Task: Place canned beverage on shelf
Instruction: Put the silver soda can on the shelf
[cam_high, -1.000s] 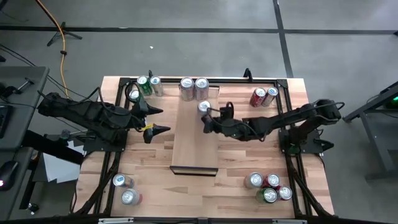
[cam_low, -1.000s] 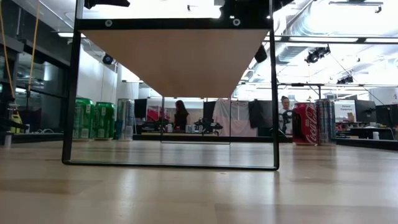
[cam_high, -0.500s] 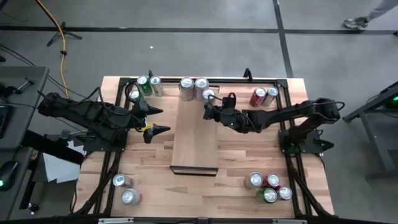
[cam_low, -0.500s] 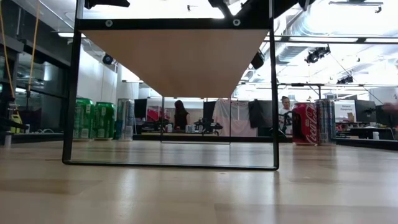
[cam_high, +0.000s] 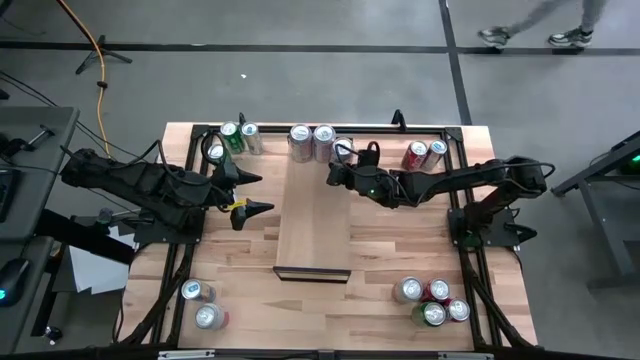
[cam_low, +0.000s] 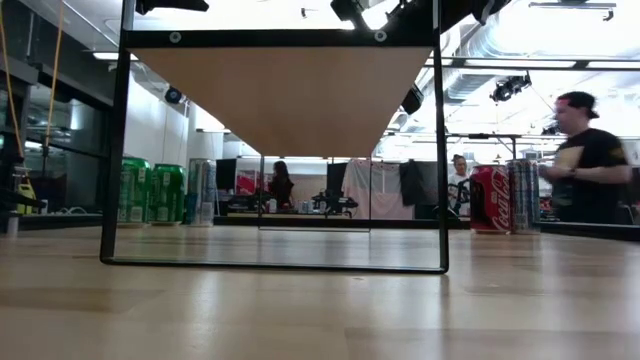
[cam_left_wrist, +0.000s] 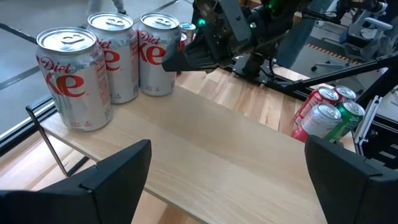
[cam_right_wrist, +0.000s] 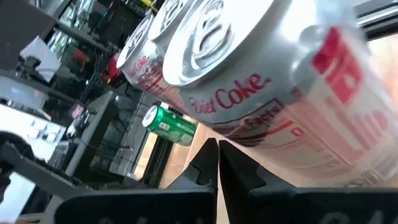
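Butcher-block table (cam_high: 250, 262) carries the shelf (cam_high: 313, 215); left gripper (cam_high: 253, 193) waits beside its left edge, fingers apart. Three Diet Coke cans (cam_high: 321, 143) already stand at the shelf's far end. Right gripper (cam_high: 334, 177), fingers together and empty, is just beside the rightmost; other cans remain

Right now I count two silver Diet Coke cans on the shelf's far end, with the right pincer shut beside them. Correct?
Not quite: three silver Diet Coke cans stand on the shelf, as the left wrist view shows. The right pincer is indeed shut beside them.
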